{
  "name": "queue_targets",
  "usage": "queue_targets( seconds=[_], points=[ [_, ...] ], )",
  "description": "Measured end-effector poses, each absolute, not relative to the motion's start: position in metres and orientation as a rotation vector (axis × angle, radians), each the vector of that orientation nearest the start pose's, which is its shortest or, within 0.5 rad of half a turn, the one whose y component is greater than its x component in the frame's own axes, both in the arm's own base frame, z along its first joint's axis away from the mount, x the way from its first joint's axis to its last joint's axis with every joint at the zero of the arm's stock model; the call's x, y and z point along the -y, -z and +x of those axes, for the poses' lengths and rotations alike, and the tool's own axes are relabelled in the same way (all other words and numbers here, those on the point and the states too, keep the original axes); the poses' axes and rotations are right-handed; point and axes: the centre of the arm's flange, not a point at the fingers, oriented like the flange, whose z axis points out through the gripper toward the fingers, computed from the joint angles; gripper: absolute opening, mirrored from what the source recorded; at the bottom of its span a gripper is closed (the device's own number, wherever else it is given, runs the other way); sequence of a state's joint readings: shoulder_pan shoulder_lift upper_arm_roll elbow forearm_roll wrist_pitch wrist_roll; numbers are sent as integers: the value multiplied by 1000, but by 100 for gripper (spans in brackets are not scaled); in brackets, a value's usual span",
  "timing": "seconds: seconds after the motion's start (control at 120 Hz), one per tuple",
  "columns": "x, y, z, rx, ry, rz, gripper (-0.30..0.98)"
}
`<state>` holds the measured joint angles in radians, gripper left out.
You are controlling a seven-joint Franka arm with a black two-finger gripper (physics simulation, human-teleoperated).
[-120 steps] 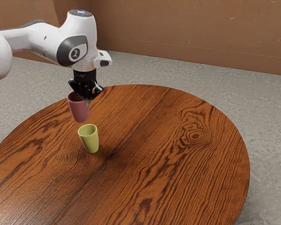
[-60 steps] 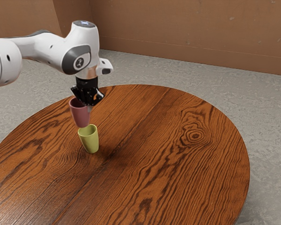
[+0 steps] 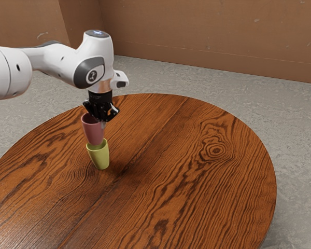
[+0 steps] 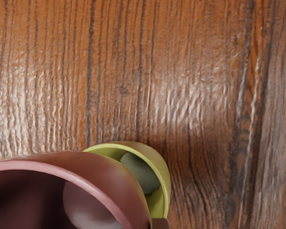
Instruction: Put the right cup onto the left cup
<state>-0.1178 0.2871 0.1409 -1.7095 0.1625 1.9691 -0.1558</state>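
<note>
**I'm holding the pink cup (image 3: 94, 132) at the yellow cup's (image 3: 99, 158) mouth**

From the exterior view, I'm reaching in from ten o'clock with the arm (image 3: 57, 58), and my hand (image 3: 100, 120) is clamping on the pink cup's wall near the rim. That cup is hanging roughly upright at the yellow one's twelve o'clock, its base overlapping the opening; I'm not able to tell whether they're touching. The yellow cup is standing upright on the bench (image 3: 171, 176). In the wrist view, part of its opening is peeking out past the pink cup.
</note>
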Motion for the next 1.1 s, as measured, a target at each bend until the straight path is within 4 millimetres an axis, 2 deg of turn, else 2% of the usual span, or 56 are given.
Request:
queue_targets(
  seconds=[0.5,0.692,0.783,0.925,1.1],
  points=[
    [-17,-402,644,161,-25,-2955,-10],
    [-16,-399,644,156,-28,-2960,29],
    [-16,-399,644,154,-30,-2961,43],
    [-16,-394,645,152,-41,-2962,55],
    [-16,-388,646,152,-49,-2964,63]
  ],
)
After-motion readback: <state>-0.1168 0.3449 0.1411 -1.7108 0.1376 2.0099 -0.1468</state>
